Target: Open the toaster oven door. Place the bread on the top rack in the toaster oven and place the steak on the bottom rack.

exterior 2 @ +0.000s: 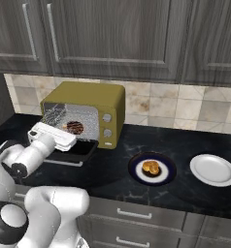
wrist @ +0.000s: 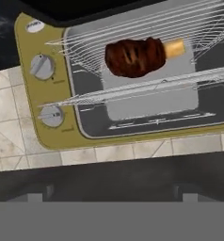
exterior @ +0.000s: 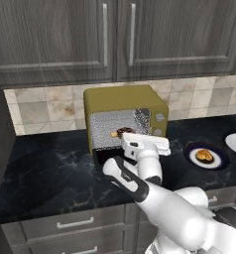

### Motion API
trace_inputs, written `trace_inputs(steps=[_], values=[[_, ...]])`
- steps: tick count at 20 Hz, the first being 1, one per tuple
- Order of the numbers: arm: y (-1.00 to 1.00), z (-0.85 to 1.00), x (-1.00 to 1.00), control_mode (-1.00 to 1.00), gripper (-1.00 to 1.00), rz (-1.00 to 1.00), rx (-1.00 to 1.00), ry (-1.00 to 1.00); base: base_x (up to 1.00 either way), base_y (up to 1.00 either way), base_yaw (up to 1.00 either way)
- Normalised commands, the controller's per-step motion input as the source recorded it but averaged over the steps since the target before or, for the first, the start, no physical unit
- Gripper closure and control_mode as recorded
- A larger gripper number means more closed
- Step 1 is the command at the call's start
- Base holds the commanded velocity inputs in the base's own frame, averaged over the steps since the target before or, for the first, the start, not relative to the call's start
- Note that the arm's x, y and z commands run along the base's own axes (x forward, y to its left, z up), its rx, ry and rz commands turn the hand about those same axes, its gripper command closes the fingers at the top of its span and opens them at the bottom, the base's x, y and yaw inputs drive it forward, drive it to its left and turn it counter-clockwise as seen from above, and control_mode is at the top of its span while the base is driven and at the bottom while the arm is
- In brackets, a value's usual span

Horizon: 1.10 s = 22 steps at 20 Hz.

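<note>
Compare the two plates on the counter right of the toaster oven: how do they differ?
The dark-rimmed plate has a deep blue rim around a white centre; the white plate is plain white all over. The dark-rimmed plate carries a golden-brown piece of food; the white plate carries nothing. The dark-rimmed plate sits nearer the toaster oven, the white plate farther right. Both are round and lie flat on the black counter.

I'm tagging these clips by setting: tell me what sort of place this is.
A rendered home kitchen, most likely: a mustard-yellow countertop toaster oven on a black marble-look counter, grey wood-grain wall cabinets above a beige tiled backsplash.
</note>
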Motion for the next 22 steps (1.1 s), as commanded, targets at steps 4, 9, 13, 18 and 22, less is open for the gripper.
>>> trace_inputs(steps=[4, 9, 13, 18, 22], values=[[-0.39, 1.00, -0.07, -1.00, -1.00, -0.17, 0.00, 0.10, 0.00, 0.00, 0.00], [-0.57, 0.95, -0.11, -1.00, -1.00, -0.14, 0.04, 0.05, 0.00, 0.00, 0.00], [-0.81, 0.76, -0.34, -1.00, -1.00, 0.00, 0.17, 0.04, 0.00, 0.00, 0.00], [-0.92, 0.63, -0.34, -1.00, -1.00, 0.00, 0.20, 0.19, 0.00, 0.00, 0.00], [-0.97, 0.52, -0.24, -1.00, -1.00, -0.01, 0.17, 0.15, 0.00, 0.00, 0.00]])
